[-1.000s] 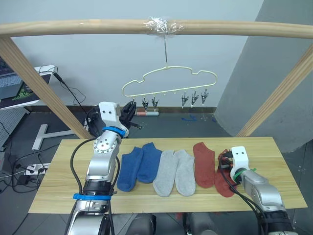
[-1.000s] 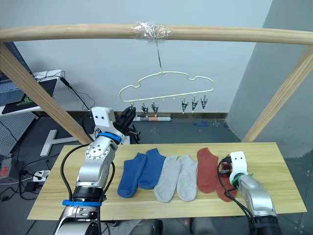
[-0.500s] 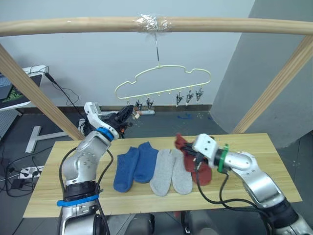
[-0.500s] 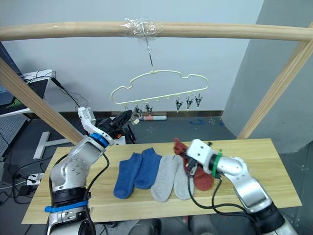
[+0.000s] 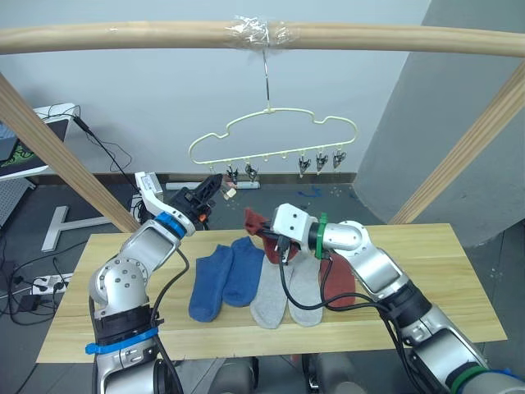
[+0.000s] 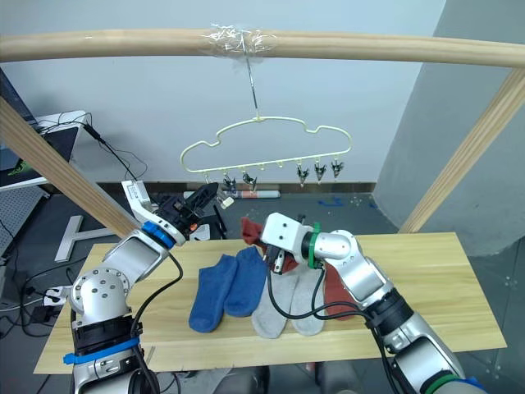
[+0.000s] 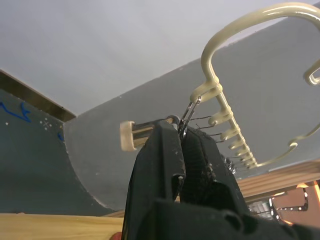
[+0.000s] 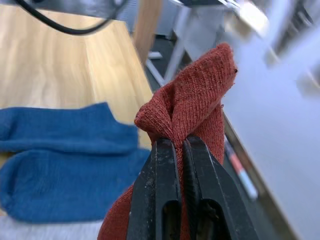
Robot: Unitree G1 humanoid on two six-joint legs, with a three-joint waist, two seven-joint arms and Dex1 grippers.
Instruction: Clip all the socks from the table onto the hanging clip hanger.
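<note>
The pale yellow-green clip hanger (image 5: 271, 135) hangs by its hook from the taped wooden beam. My left gripper (image 5: 213, 185) is raised to the hanger's left end. In the left wrist view it (image 7: 181, 131) is shut on the leftmost metal clip (image 7: 188, 111). My right gripper (image 8: 179, 144) is shut on a rust red sock (image 5: 253, 221), held up above the table (image 5: 98, 312) just right of the left gripper. On the table lie two blue socks (image 5: 220, 277), two light grey socks (image 5: 283, 289) and another rust red sock (image 5: 340, 285).
The round wooden beam (image 5: 123, 37) spans the top, with slanted wooden posts (image 5: 57, 156) at both sides of the table. Other clips (image 5: 321, 161) hang along the hanger's bar. Cables and a side desk (image 5: 25, 148) stand on the floor at the far left.
My right arm has lifted one rust red sock off the table's right side and carried it left and up towards the hanger's left end. The left gripper stayed shut on the leftmost clip and turned it towards the right gripper.
</note>
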